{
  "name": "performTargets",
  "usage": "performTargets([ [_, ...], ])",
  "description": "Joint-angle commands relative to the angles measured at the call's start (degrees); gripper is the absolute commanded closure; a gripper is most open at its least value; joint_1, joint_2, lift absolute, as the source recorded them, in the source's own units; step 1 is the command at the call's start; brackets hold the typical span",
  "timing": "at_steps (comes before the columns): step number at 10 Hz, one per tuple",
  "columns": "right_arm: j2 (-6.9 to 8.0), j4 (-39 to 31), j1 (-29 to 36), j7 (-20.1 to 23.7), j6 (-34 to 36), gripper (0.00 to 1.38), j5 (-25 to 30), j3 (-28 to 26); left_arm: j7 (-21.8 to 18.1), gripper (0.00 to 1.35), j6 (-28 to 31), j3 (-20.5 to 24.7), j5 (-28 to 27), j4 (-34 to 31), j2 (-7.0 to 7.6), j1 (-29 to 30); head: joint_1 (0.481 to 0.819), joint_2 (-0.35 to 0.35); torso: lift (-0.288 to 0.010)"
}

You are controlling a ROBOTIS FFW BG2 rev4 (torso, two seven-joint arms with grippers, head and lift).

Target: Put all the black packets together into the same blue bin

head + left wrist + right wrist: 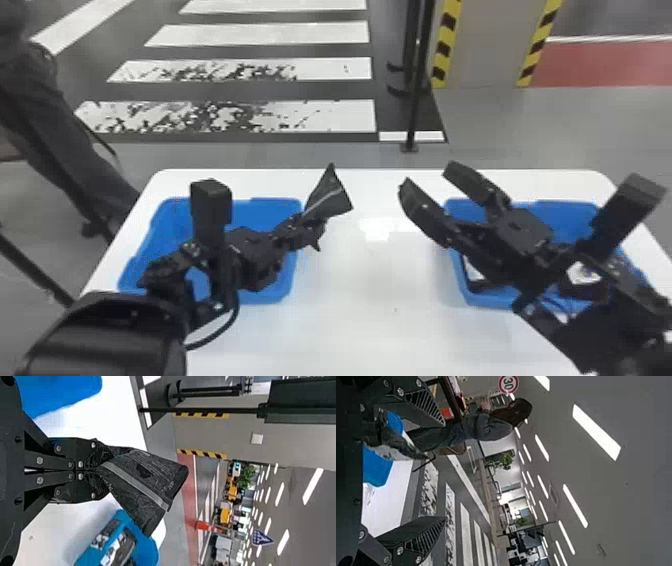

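- The white table (pixel 380 320) lies under all my work, a bin toward each side and a bare strip between them that gives both my arms room to meet.
- The blue bin on my left (pixel 280 297) sits below my left forearm, near the table's side, so I judge it is easily reached by that arm alone.
- The blue bin on my right (pixel 492 298) has dark-and-pale packages (pixel 119 550) lying in it. I can't tell whether any are the packets I'm after, but I'd guess this is the shared bin, since things are gathered there.
- My right gripper (pixel 428 174) is spread wide with nothing between its fingers, raised above the right bin and pointing toward the middle. To me that opening looks meant to receive something.
- My left gripper (pixel 95 471) is closed down narrow on one end of the black packet (pixel 146 475), clamping it between the fingertips.
- That packet is up off the table, in front of the gap between the bins, its broad end sticking out free. Held by one end, it leaves my right fingers plenty to pinch, so a handover seems the likely next step; limp film could fold away from them, and I shouldn't let go before they've closed.
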Motion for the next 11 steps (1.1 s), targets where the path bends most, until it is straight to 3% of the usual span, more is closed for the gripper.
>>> performTargets([
  [1,-0.55,1.8,-1.9,-0.1,0.3,0.19,-0.6,3.1,0.0,1.22,-0.3,-3.1,1.9,0.0,0.03,-0.2,0.695,0.050,-0.110],
  [9,-0.63,8.0,-6.7,-0.3,-0.9,0.20,1.1,4.5,0.1,1.22,-0.8,-7.1,4.4,-4.6,0.73,0.0,0.695,-0.003,-0.110],
  [11,-0.63,9.5,-7.6,-0.4,-1.2,0.35,0.8,5.1,0.1,1.22,-0.2,-8.0,4.5,-4.8,0.90,0.0,0.695,-0.013,-0.110],
])
